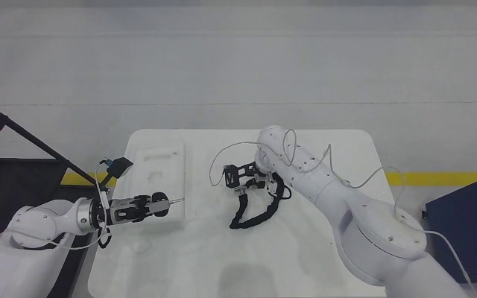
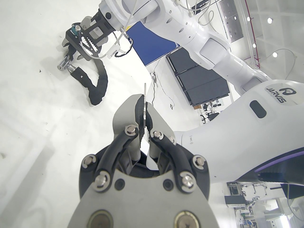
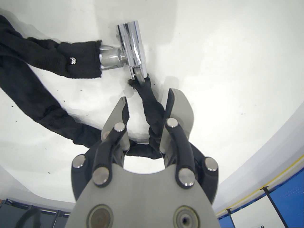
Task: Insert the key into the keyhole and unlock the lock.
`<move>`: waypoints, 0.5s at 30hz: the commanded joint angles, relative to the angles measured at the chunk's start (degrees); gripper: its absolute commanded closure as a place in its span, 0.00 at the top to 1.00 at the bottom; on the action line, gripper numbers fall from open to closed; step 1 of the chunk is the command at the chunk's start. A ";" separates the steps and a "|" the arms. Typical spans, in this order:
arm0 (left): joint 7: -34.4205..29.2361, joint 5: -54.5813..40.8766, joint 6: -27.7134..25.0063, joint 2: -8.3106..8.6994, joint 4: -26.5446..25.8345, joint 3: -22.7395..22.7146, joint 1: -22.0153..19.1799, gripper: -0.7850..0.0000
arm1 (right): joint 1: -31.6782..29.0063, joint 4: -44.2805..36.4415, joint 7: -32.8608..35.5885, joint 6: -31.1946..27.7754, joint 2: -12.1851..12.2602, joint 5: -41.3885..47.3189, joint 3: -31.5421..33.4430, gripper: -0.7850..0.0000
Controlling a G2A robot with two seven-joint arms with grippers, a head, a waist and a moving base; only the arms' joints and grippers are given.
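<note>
Right arm (image 1: 350, 208) and left arm (image 1: 45, 223): glossy white rounded shells. Thin grey cables (image 2: 135, 1) loop along the right arm. Left gripper (image 2: 143, 100) and right gripper (image 3: 148, 100): grey metal plates, black curved links (image 2: 114, 148), silver round-head screws (image 3: 184, 177), metal fingers (image 3: 180, 105) with black ribbed pads (image 2: 139, 112). Torso (image 2: 237, 131): white, with a dark logo (image 2: 281, 94), a black oval inset (image 2: 258, 109) and a purple stripe (image 2: 280, 162).

Mirror-bright chrome lock cylinder (image 3: 130, 46), chain (image 3: 35, 88) in matte black fabric sleeve, plain silver key (image 2: 144, 96), white table (image 1: 209, 253) flecked with dark specks, yellow floor stripe (image 1: 440, 179).
</note>
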 commanded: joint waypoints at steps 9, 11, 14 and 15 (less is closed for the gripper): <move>0.00 0.00 0.00 0.00 0.00 0.00 0.00 0.00 | -0.21 1.45 -2.42 0.00 -1.51 -1.91 0.00 0.01; 0.00 0.00 0.00 0.00 0.00 0.00 0.00 0.00 | -0.31 1.93 -2.82 0.00 -1.76 -2.30 0.00 0.01; 0.00 0.00 0.00 0.00 0.00 0.00 0.00 0.00 | -0.47 2.67 -3.27 0.00 -2.11 -3.01 0.00 0.05; 0.00 0.00 0.00 0.00 0.00 0.00 0.00 0.00 | -0.52 2.88 -3.45 0.00 -2.22 -3.21 0.00 0.07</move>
